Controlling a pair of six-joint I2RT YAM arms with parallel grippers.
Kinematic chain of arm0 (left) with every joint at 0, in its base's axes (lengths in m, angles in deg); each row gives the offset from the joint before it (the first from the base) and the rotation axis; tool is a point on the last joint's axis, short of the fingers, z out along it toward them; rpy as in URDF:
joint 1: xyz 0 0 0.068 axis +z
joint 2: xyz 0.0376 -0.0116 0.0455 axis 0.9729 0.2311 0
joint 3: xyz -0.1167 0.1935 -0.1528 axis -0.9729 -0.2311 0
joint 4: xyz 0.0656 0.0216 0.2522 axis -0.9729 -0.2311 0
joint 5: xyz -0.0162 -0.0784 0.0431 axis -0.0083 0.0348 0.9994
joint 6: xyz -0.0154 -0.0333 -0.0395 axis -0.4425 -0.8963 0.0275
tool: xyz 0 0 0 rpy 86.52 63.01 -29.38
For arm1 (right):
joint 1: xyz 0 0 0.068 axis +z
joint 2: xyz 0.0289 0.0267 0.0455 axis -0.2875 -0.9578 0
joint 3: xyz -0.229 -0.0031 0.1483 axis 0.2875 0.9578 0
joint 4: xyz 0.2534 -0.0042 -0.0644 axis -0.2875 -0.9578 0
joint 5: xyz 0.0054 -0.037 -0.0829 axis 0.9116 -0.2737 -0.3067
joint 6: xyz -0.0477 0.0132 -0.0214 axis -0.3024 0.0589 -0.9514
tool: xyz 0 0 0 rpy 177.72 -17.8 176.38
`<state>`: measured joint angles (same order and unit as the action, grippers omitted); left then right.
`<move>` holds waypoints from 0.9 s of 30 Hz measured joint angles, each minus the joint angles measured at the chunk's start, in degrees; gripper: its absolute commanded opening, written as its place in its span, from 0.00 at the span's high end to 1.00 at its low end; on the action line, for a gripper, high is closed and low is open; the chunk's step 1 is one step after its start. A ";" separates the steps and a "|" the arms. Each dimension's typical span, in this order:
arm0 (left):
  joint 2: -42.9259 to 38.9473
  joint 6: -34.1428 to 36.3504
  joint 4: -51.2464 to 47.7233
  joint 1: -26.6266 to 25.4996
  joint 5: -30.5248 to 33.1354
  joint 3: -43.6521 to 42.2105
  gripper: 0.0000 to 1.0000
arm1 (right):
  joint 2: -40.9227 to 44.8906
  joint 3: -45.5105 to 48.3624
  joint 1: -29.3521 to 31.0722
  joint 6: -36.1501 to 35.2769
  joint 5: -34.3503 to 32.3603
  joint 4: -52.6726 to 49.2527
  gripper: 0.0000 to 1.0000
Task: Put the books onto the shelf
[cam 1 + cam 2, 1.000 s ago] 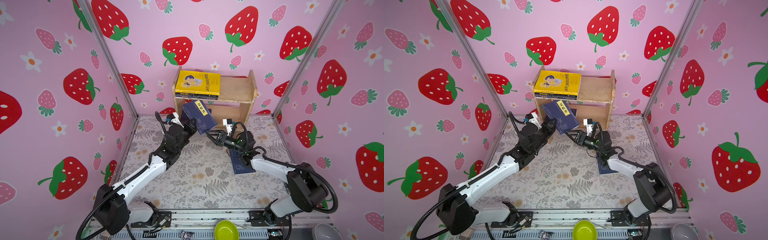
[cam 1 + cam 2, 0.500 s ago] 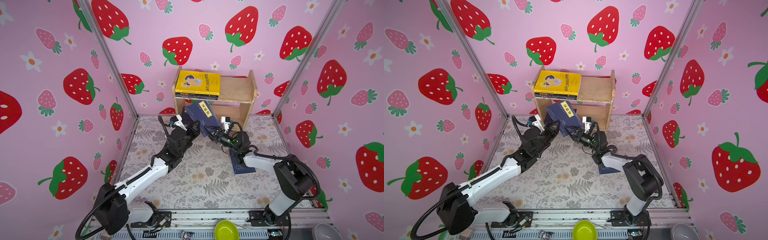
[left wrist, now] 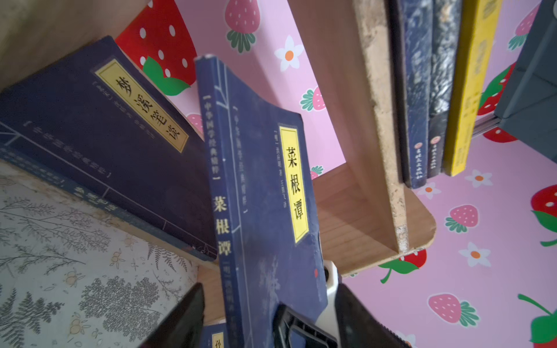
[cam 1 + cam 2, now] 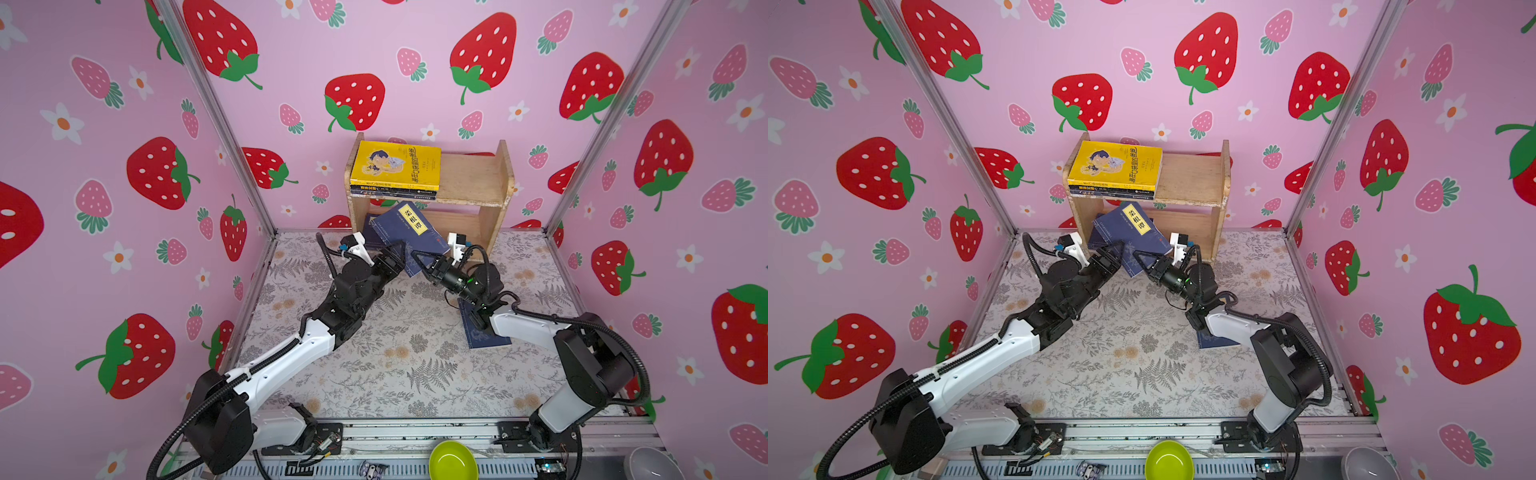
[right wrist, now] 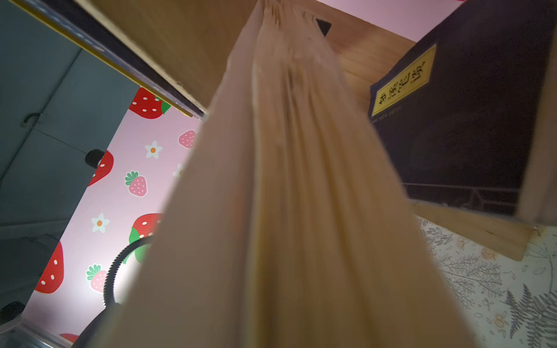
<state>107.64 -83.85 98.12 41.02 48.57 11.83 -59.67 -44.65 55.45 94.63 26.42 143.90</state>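
The right hand (image 4: 422, 258) was clamped on the tilted navy book (image 4: 409, 226) before the shelf's (image 4: 478, 178) lower tier, while the left hand (image 4: 397, 255) stood apart — fingers either side of its spine.

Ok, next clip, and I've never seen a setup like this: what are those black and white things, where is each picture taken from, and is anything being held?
Those are two robot arms mounted at the front of a floral mat, each ending in a two-finger gripper. The two wide pictures come from one twin camera overhead; the two close-ups come from cameras on the wrists. At the back stands a wooden shelf: a yellow book lies on two dark books on its top tier, and a navy book lies on the lower tier. The right gripper is shut on a second navy book, tilted before the shelf; its page edges fill that wrist's picture. The left gripper is open around the same book. A third navy book lies on the mat.
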 measured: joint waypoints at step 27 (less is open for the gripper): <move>1.36 9.55 -11.98 13.25 -38.05 6.91 0.48 | 12.70 -5.95 -9.51 -14.56 23.23 -32.20 0.88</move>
<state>108.99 -74.30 86.15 54.27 10.52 18.74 -46.97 -50.60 45.94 80.08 49.65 111.70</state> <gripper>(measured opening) 0.580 0.118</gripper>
